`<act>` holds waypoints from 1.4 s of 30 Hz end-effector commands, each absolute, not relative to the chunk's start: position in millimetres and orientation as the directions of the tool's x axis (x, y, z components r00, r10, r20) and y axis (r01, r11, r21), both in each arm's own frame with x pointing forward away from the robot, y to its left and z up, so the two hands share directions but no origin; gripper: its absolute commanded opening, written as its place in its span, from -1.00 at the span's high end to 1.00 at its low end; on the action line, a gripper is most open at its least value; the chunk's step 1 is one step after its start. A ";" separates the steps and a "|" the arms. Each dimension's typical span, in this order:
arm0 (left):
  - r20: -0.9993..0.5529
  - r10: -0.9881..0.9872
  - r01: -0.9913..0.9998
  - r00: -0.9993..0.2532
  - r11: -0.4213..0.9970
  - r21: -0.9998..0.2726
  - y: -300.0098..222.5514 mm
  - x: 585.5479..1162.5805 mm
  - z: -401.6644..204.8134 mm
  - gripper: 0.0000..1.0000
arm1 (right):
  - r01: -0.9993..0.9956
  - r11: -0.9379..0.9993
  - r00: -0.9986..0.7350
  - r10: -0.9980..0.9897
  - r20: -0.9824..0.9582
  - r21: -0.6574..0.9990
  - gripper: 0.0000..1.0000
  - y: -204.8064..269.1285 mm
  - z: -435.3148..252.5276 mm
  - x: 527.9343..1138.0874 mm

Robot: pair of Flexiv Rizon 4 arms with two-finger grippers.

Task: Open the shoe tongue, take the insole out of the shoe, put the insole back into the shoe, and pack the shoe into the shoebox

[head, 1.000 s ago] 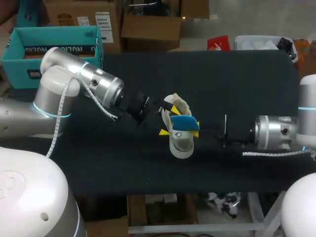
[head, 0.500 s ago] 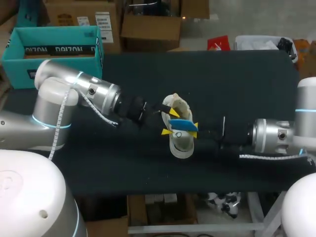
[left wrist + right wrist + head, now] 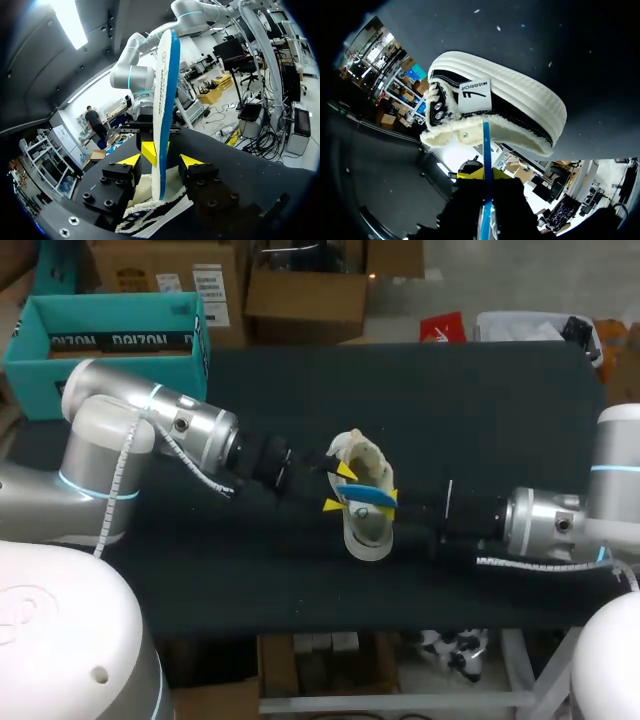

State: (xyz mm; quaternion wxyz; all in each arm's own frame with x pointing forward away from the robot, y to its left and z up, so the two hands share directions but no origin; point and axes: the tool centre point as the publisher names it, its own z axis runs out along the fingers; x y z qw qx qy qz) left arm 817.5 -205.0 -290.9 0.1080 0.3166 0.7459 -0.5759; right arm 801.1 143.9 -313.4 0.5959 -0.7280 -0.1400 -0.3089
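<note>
A cream shoe (image 3: pixel 366 525) with a fleecy lining lies mid-table, opening upward. The blue insole (image 3: pixel 365 497) stands on edge above the shoe's opening, with my right gripper (image 3: pixel 392 502) shut on its right end. In the right wrist view the insole (image 3: pixel 486 145) runs as a thin blue line from that gripper (image 3: pixel 485 175) down to the shoe (image 3: pixel 495 107). My left gripper (image 3: pixel 338 488) is at the shoe's left side. In the left wrist view its yellow fingertips (image 3: pixel 131 159) stand on either side of the upright insole (image 3: pixel 162 110), apart from it, over the shoe (image 3: pixel 150 212).
A teal shoebox (image 3: pixel 110 335) stands open at the table's back left corner, behind my left arm. The dark table top (image 3: pixel 480 410) is bare around the shoe.
The insole has turned from a tilt to standing on edge and has sunk toward the shoe. My left gripper's fingers have narrowed around it. The right arm has pushed slightly leftward.
</note>
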 end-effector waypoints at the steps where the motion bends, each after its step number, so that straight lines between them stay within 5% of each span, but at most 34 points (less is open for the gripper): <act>1: -0.521 0.354 0.595 -0.777 0.140 -0.791 -208.6 821.9 -293.6 0.22 | 0.574 -0.249 0.767 -0.169 0.619 -0.780 1.00 146.9 -316.4 802.8; 11: -0.497 0.377 0.585 -0.782 0.168 -0.793 -213.3 829.6 -302.2 0.27 | 0.580 -0.244 0.762 -0.173 0.623 -0.777 1.00 150.6 -317.6 803.3; 12: -0.496 0.379 0.585 -0.781 0.170 -0.793 -213.8 830.3 -303.1 0.34 | 0.580 -0.245 0.762 -0.173 0.624 -0.777 1.00 150.8 -317.4 803.2; 14: -0.495 0.381 0.586 -0.781 0.172 -0.792 -214.2 831.2 -303.7 1.00 | 0.580 -0.246 0.762 -0.174 0.624 -0.776 1.00 151.1 -317.2 803.2; 22: -0.493 0.397 0.596 -0.774 0.195 -0.779 -216.0 832.4 -308.5 1.00 | 0.583 -0.245 0.758 -0.178 0.627 -0.775 1.00 151.4 -317.2 802.8; 23: -0.493 0.399 0.597 -0.773 0.196 -0.778 -216.0 832.3 -309.3 1.00 | 0.584 -0.246 0.758 -0.176 0.628 -0.774 0.78 151.5 -316.4 802.5; 24: -0.494 0.403 0.600 -0.770 0.196 -0.775 -216.1 832.1 -309.9 1.00 | 0.584 -0.252 0.757 -0.173 0.630 -0.772 0.25 151.6 -315.4 802.0; 25: -0.496 0.408 0.604 -0.767 0.197 -0.772 -216.3 831.8 -310.5 1.00 | 0.586 -0.257 0.755 -0.170 0.633 -0.768 -0.67 151.7 -314.0 801.1; 26: -0.499 0.410 0.609 -0.763 0.198 -0.768 -216.3 831.4 -310.9 1.00 | 0.588 -0.266 0.753 -0.166 0.637 -0.764 -0.89 151.6 -312.5 799.9; 33: -0.514 0.431 0.636 -0.742 0.209 -0.743 -216.0 827.7 -311.9 1.00 | 0.590 -0.325 0.738 -0.153 0.657 -0.739 -0.40 148.2 -303.7 786.7; 36: -0.520 0.447 0.650 -0.728 0.209 -0.730 -215.3 825.7 -310.4 1.00 | 0.582 -0.347 0.741 -0.146 0.656 -0.735 0.00 146.2 -302.3 782.8; 42: -0.526 0.471 0.663 -0.708 0.189 -0.724 -212.4 824.2 -302.7 1.00 | 0.567 -0.376 0.741 -0.155 0.653 -0.733 0.22 143.2 -302.7 777.2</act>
